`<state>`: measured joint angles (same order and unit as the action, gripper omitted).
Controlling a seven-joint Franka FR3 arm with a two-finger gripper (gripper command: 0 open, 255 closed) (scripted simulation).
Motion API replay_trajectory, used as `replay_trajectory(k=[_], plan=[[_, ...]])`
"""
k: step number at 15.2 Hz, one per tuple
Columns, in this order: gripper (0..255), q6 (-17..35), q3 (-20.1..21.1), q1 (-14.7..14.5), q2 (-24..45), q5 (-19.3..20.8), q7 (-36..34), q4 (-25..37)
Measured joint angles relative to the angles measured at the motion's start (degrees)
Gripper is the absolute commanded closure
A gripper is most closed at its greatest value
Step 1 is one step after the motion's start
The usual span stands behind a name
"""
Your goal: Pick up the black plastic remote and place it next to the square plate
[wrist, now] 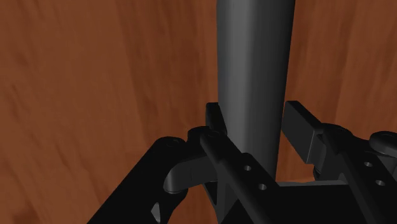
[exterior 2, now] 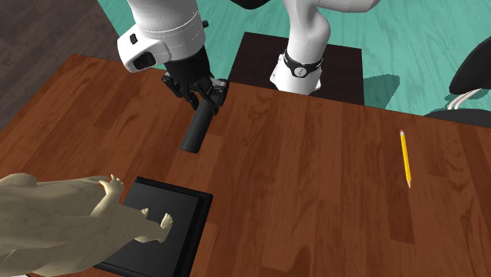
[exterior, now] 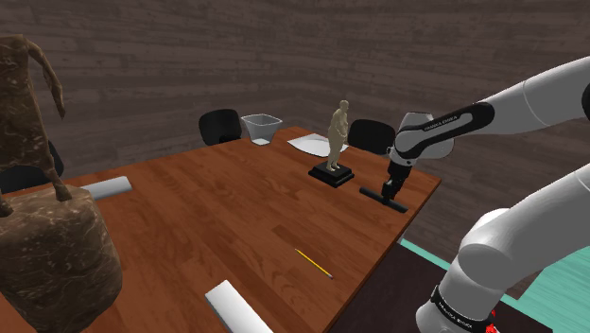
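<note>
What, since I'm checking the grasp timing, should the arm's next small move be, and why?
Likely close the fingers on the remote before any lift. In the wrist view they straddle its end, but a sliver of the wooden table shows between one finger and the remote, so it looks not yet clasped and lies flat on the table.

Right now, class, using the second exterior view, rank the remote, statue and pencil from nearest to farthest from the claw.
1. Remote: right at the claw.
2. Statue: toward the view's lower left.
3. Pencil: far off at the view's right.
</note>
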<state>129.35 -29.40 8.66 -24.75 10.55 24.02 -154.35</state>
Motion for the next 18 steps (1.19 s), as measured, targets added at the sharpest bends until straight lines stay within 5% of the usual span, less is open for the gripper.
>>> replay_trajectory(k=[18], plan=[[255,-13.02,3.18,0.67,-6.66,-0.02,-1.66,6.26]])
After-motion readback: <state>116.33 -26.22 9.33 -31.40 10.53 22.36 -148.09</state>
